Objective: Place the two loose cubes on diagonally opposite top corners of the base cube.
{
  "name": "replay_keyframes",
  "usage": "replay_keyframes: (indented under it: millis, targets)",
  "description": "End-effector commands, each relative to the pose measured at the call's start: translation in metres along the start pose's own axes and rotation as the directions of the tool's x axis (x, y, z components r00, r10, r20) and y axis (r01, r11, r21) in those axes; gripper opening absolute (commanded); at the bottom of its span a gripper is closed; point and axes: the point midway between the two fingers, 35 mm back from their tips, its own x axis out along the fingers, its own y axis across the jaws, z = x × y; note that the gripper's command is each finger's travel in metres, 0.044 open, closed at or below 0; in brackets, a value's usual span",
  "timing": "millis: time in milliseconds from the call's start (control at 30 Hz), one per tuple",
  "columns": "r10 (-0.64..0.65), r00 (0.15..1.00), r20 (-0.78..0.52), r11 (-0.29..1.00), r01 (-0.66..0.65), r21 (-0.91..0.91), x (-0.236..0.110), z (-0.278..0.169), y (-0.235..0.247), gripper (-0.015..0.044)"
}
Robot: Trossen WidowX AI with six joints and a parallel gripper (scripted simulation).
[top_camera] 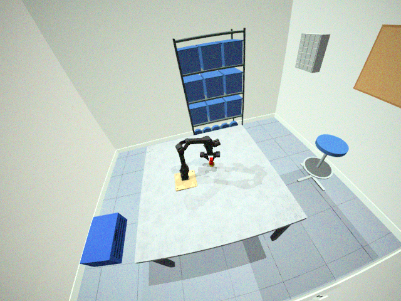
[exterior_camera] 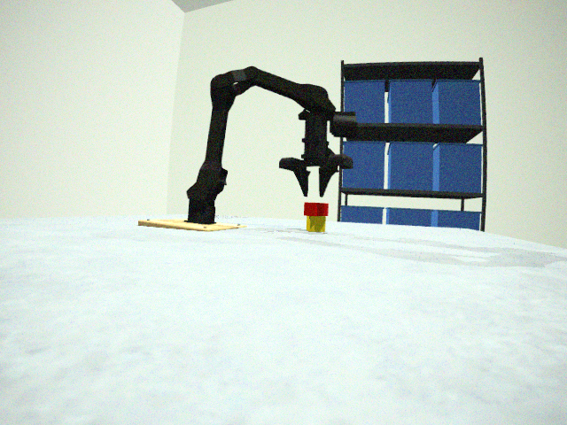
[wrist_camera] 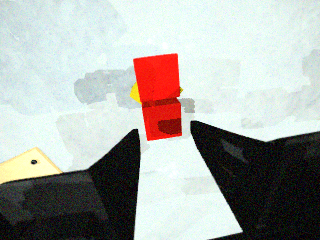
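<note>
A mottled pale grey-white bench point(exterior_camera: 275, 320) carries a yellow base cube point(exterior_camera: 315, 224) capped by two bright red cubes point(wrist_camera: 156, 76) point(wrist_camera: 162, 121). The black pincer point(exterior_camera: 314, 192) belongs to a black arm on a tan wooden base plate point(exterior_camera: 155, 223).

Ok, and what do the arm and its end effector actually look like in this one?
The arm is matte black all over, built of rounded, tube-like links with chunky joints, and bolted to a pale wooden base plate. No cables or markings show. The end effector is also black: a crossbar carrying two fingers that taper to points, seen as dark wedges in the wrist view.
</note>
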Motion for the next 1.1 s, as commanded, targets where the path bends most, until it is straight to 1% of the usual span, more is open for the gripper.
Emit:
replay_keyframes:
  millis: [0,567,700,800,933,967,1067]
  targets:
    - [-0.004,1.000,0.002,1.000,0.004,0.000,-0.008,0.000,-0.001,0.0205]
    - [-0.004,1.000,0.002,1.000,0.004,0.000,-0.036,0.000,-0.001,0.0205]
    - [-0.004,1.000,0.002,1.000,0.004,0.000,-0.038,0.000,-0.001,0.0205]
    - [-0.001,1.000,0.002,1.000,0.001,0.001,-0.036,0.008,0.003,0.0284]
    - [0.002,1.000,0.007,1.000,-0.002,0.001,-0.038,0.054,0.029,0.0389]
    - [0.003,1.000,0.008,1.000,-0.003,0.001,-0.038,0.066,0.038,0.0400]
    - [0.006,1.000,0.012,1.000,-0.006,0.001,-0.040,0.098,0.067,0.0400]
